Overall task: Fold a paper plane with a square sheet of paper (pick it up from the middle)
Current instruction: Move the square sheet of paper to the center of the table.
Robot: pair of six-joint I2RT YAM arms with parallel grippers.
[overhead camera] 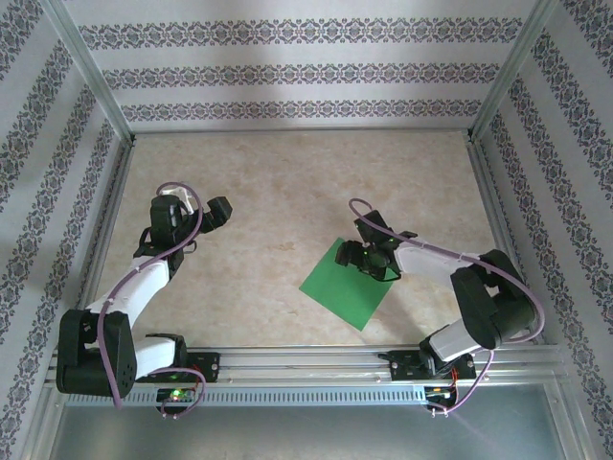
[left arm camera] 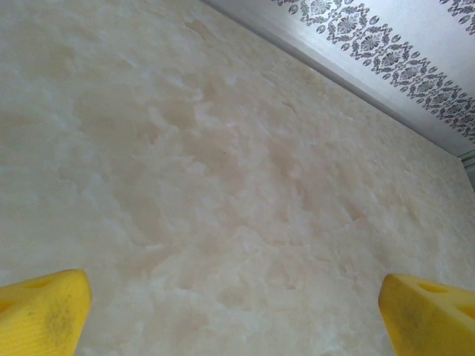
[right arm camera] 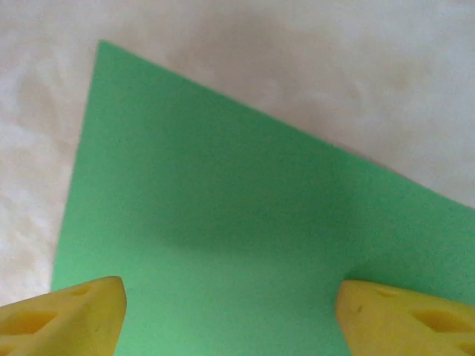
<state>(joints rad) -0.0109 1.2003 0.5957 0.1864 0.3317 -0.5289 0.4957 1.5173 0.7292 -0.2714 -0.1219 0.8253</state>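
Plain green sheet (overhead camera: 347,295), yellow fingertips (right arm camera: 63,319), beige marbled table (overhead camera: 287,182)

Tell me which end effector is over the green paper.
The right end effector, over the square bright green paper sheet; the left end effector is over beige tabletop.

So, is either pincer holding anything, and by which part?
Nothing is held: the right pincer stands open over the green sheet; the left pincer is open too.
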